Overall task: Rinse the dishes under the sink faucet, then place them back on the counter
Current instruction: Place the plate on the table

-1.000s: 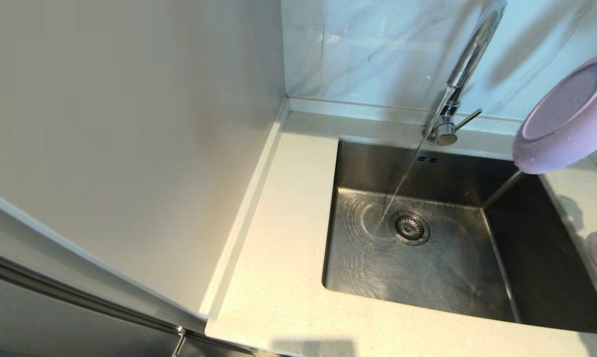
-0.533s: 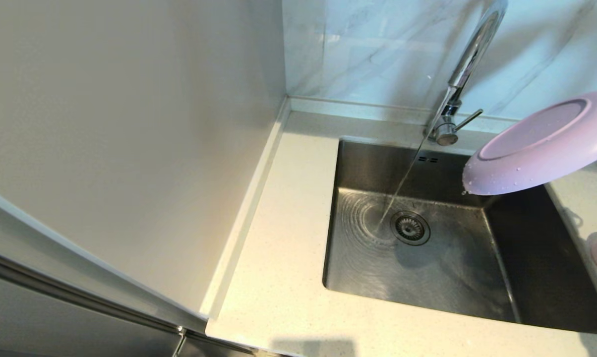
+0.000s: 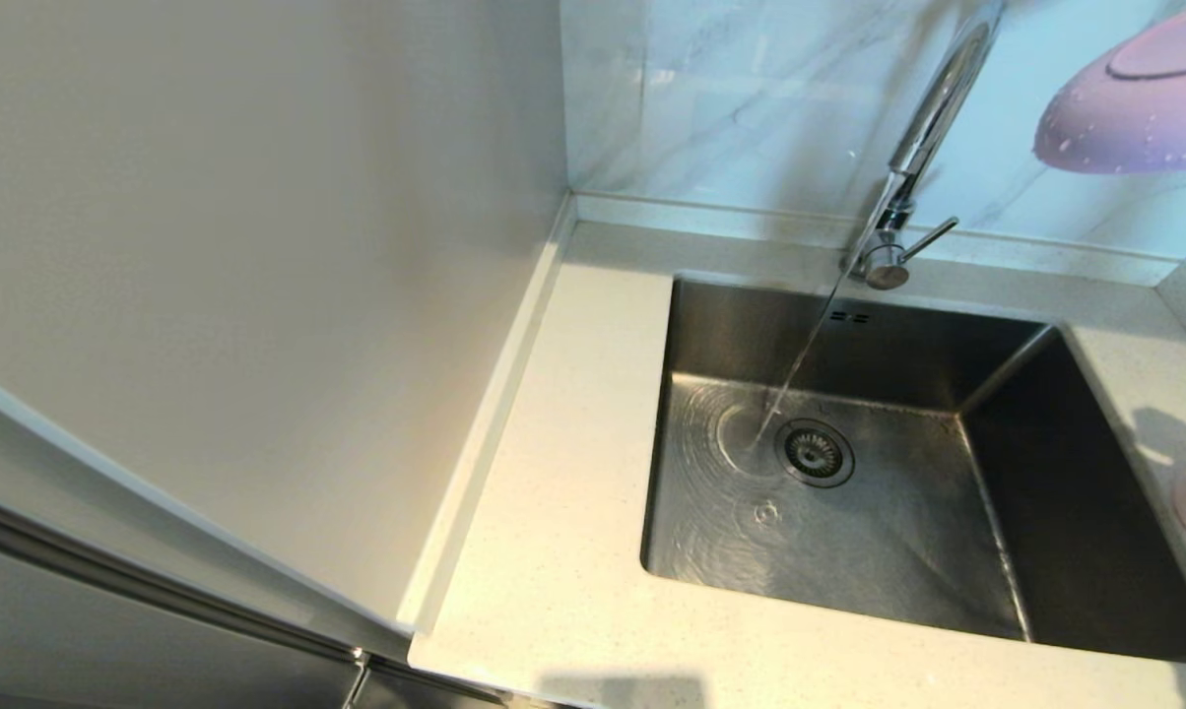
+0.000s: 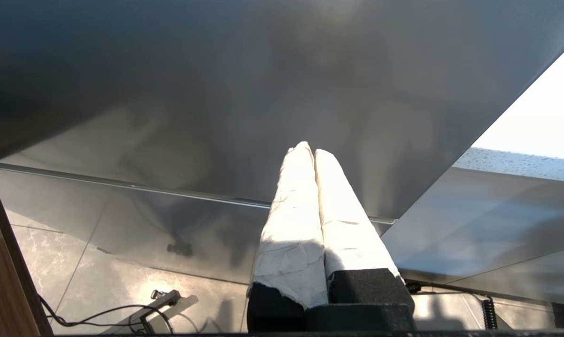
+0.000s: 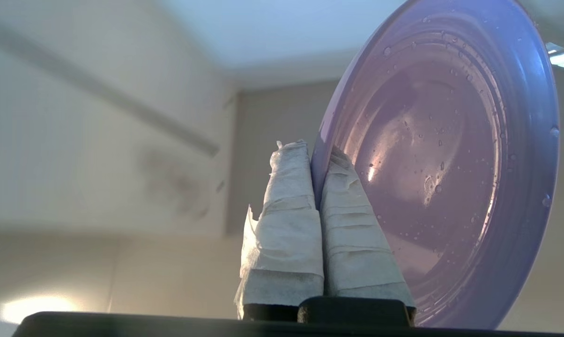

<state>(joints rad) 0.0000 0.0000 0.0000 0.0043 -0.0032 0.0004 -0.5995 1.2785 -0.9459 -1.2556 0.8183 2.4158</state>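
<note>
1. On my left gripper I see two long, tapering fingers wrapped in creased white tape or cloth.
2. Those wraps end in ragged edges above black foam-like blocks, which sit on a black base.
3. My right gripper is built alike: two white-wrapped fingers with visible overlapping bands and frayed ends.
4. Below them I see black mounts and a dark flat housing edge.

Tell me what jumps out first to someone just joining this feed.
The wet lilac plate, pinched at its rim by the right gripper, hangs high to the right of the faucet. Water runs from the faucet into the sink, landing beside the drain strainer.
</note>
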